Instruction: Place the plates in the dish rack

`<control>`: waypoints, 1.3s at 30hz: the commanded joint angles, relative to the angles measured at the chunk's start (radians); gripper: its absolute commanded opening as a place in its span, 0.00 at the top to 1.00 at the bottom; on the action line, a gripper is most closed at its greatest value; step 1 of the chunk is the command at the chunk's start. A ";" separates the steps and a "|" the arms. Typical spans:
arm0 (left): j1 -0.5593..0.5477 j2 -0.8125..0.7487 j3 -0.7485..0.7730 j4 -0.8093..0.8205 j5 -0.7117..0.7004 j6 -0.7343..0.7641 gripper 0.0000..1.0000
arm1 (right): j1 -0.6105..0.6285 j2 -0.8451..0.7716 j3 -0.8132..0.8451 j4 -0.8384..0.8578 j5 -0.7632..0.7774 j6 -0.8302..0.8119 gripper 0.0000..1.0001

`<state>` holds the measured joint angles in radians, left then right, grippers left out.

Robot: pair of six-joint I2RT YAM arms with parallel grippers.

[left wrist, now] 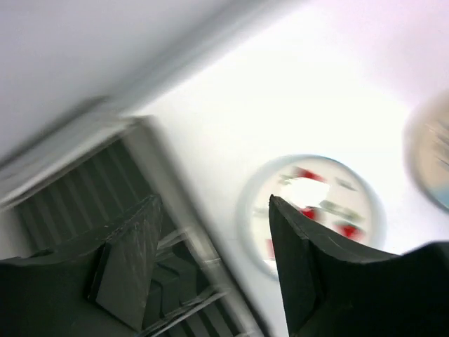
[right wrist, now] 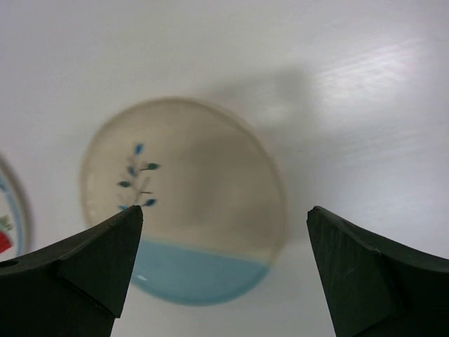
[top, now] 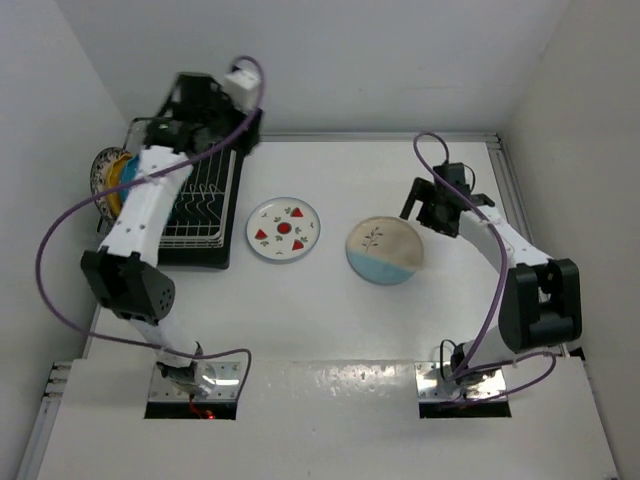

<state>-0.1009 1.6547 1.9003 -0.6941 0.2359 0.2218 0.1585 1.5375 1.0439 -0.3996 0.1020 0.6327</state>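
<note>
A flat white tabletop point(top: 330, 310) sits inside a plain white enclosure, with a back wall point(top: 350, 60), a left wall point(top: 50, 120) and a right wall point(top: 585, 100) closing it in on three sides.

The rectangular silver wire dish rack point(top: 205, 195) stands on a black tray point(top: 205, 258) in the far left corner. Its long axis runs from the near side toward the back wall, and its wire prongs point up. At its left side three plates stand on edge, partly hidden by the left arm: a white plate with a dark blue patterned rim point(top: 100, 170) and, touching it, a yellow plate point(top: 122, 175), with a blue plate next to the yellow one.

Two more plates lie flat on the table, to the right of the rack and just beside each other without touching. The round white plate with red strawberries point(top: 284, 229) is nearer the rack. To its right lies the round cream plate with a light-blue band and a small sprig point(top: 384, 250); the blue band faces the near edge and the sprig's stem runs roughly near to far.

The left gripper point(left wrist: 214, 203) hangs over the far end of the rack. Its black fingers stand apart with nothing between them, and its blurred wrist view looks past them at the strawberry plate.

The right gripper point(right wrist: 224, 210) hovers just to the right of the cream-and-blue plate. Its jaws are spread as wide as they go, and it holds nothing.
</note>
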 commanded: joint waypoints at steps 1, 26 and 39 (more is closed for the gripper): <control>-0.178 0.100 -0.049 -0.100 0.134 0.047 0.33 | -0.046 -0.085 -0.086 -0.036 0.099 0.019 0.01; -0.425 0.563 -0.035 0.146 0.401 -0.266 0.28 | -0.154 -0.038 -0.322 0.211 -0.261 -0.041 0.06; -0.405 0.623 -0.102 0.137 0.352 -0.243 0.28 | -0.191 0.207 -0.329 0.283 -0.418 0.061 0.36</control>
<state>-0.5152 2.2719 1.8038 -0.5644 0.5957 -0.0334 -0.0200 1.6791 0.7654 -0.0902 -0.2756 0.6621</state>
